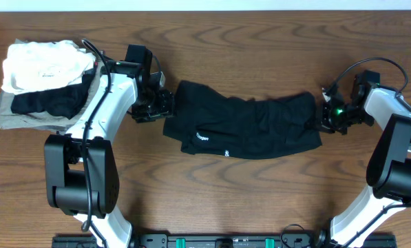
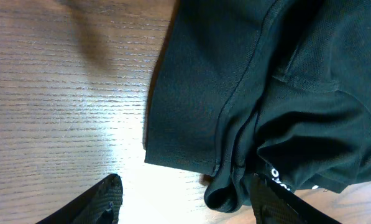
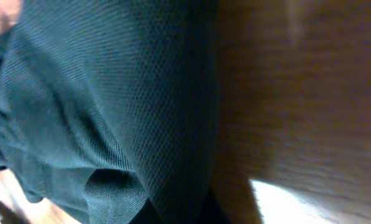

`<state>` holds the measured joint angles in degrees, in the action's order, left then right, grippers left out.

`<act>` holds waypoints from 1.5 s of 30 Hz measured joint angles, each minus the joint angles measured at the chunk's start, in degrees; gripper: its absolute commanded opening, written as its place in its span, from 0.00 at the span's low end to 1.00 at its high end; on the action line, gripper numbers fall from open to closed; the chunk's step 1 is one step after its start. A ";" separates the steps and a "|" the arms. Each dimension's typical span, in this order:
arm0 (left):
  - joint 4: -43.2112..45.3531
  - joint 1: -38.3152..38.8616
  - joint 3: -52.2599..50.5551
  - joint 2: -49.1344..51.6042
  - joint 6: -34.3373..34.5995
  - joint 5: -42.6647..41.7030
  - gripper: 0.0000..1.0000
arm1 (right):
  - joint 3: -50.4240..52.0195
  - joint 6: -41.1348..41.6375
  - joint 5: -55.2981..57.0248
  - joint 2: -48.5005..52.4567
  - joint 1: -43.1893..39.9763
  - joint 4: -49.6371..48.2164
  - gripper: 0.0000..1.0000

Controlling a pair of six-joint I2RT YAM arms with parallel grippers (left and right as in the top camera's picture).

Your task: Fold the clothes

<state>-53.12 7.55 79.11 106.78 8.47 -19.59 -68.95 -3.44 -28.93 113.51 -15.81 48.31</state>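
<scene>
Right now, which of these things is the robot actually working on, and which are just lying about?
Part of the job:
black T-shirt, laid across the middle
left gripper, open at its left end
right gripper, shut on its right end

Just lying about:
white folded garment, far left, on top
black folded garment under it
grey folded garments at the bottom

Overhead looks down; wrist views hug the T-shirt.

Tiny white print is seen on the black T-shirt near frame centre. None of it can be read.
</scene>
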 measured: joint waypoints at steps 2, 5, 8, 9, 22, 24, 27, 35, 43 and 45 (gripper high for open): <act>0.00 0.00 0.00 0.00 0.00 0.02 0.68 | -0.66 0.76 1.86 0.00 -0.79 1.81 0.01; 0.00 0.00 0.00 0.00 0.00 0.00 0.68 | -2.43 1.62 5.95 0.00 -2.47 5.05 0.01; 0.00 0.00 0.00 0.00 0.00 0.02 0.68 | -4.90 3.02 11.65 0.00 -4.17 7.89 0.01; 0.00 0.00 0.00 0.00 0.02 0.02 0.68 | -5.86 3.39 13.92 0.00 -4.59 9.01 0.01; 0.00 0.00 0.00 0.00 0.00 0.02 0.68 | -14.38 6.58 27.58 -2.27 -1.11 16.48 0.01; 0.00 0.00 0.00 0.00 0.02 0.02 0.68 | -14.56 7.78 29.35 -2.29 1.01 16.70 0.01; 0.00 0.00 0.00 0.00 0.02 0.02 0.68 | -14.58 9.81 32.33 -2.29 4.59 17.09 0.01; 0.00 0.00 0.00 0.00 0.00 0.02 0.68 | -14.58 14.19 38.29 -2.29 13.16 18.29 0.01; 0.00 0.00 0.00 0.00 0.02 0.02 0.68 | -14.58 16.48 40.81 -2.29 18.95 18.32 0.01; 0.02 0.00 0.00 0.00 0.02 0.02 0.68 | -14.58 16.55 40.92 -2.29 20.11 18.34 0.01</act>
<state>-53.10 7.55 79.11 106.78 8.49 -19.57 -83.53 13.10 11.99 111.22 4.29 66.65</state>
